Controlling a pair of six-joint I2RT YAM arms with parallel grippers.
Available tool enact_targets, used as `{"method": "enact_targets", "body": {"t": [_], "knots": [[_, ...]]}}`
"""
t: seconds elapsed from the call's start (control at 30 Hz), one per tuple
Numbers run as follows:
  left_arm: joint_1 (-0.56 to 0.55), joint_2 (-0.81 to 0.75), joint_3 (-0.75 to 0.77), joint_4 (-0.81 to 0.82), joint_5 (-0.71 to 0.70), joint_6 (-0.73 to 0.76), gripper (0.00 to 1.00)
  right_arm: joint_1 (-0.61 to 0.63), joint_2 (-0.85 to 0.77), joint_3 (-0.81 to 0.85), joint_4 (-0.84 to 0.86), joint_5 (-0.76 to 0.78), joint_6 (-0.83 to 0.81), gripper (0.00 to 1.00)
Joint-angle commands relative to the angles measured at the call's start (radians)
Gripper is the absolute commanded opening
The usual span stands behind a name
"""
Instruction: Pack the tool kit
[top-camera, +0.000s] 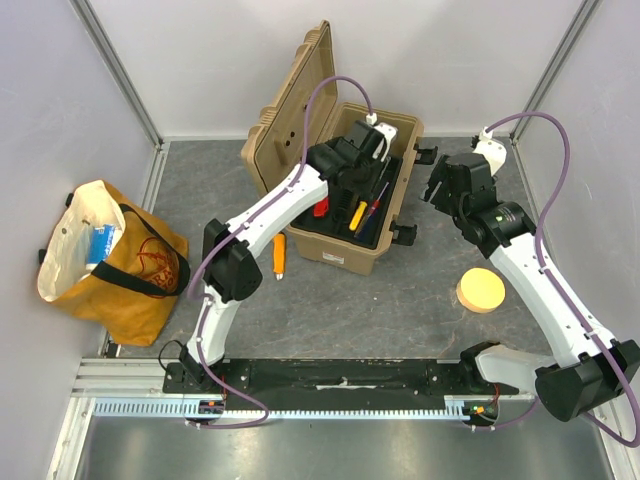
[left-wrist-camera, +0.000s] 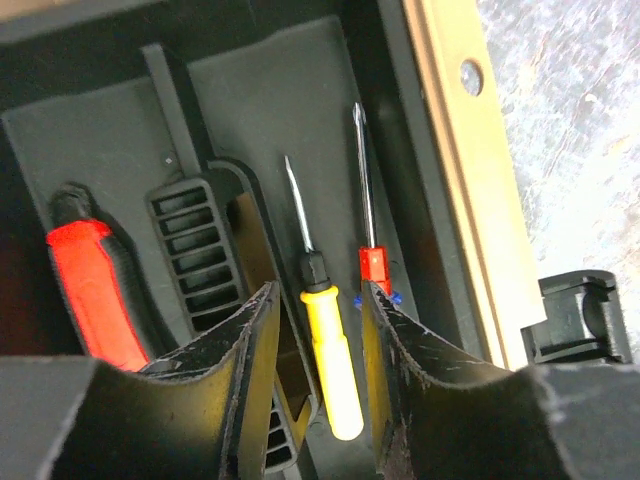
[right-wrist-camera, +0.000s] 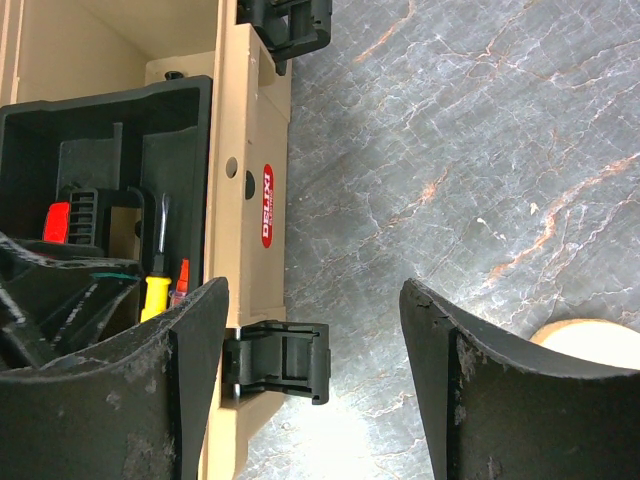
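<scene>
reaching from its base at the near left, the left arm folds at a raised elbow, and its forearm runs up and right over the front left corner of the toolbox (top-camera: 345, 255), with the wrist tipped down into the box. the toolbox sits open at the middle rear of the tabletop (top-camera: 400, 300), its lid (top-camera: 290, 110) leaning back to the left. the left gripper (left-wrist-camera: 320, 290) hangs low over the black inner tray (left-wrist-camera: 90, 140) with its fingers partly spread. the yellow screwdriver (left-wrist-camera: 328, 350) lies in the tray below them. a red-handled screwdriver (left-wrist-camera: 373, 265) lies just beside it, and the red knife (left-wrist-camera: 95, 290) rests in the compartment to the left.

the right arm stretches from the near right corner up and left, its wrist turned toward the toolbox's right end. the right gripper (right-wrist-camera: 312, 290) hovers over bare tabletop near a black latch (right-wrist-camera: 280, 360), spread wide and holding nothing.

an orange tool (top-camera: 279, 255) lies on the tabletop just beside the toolbox's front left corner, under the left forearm. a round yellow sponge disc (top-camera: 481, 290) sits near the right arm, and a cloth bag (top-camera: 120, 270) stands well apart at the left.
</scene>
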Motion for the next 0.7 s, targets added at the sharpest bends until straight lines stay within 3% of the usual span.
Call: {"method": "enact_targets", "body": {"t": [0.0, 0.17, 0.37, 0.67], "knots": [[-0.003, -0.095, 0.084, 0.004, -0.019, 0.068, 0.44, -0.004, -0.015, 0.013, 0.021, -0.003, -0.005, 0.76], [-0.01, -0.234, -0.011, 0.001, 0.027, 0.075, 0.45, -0.006, -0.001, 0.019, 0.021, -0.004, -0.008, 0.76], [-0.01, -0.408, -0.068, 0.003, -0.053, 0.084, 0.46, -0.007, 0.005, 0.022, 0.021, -0.004, -0.01, 0.76], [0.014, -0.61, -0.06, 0.129, -0.448, 0.104, 0.52, -0.009, 0.007, 0.008, 0.029, -0.024, -0.001, 0.76]]}}
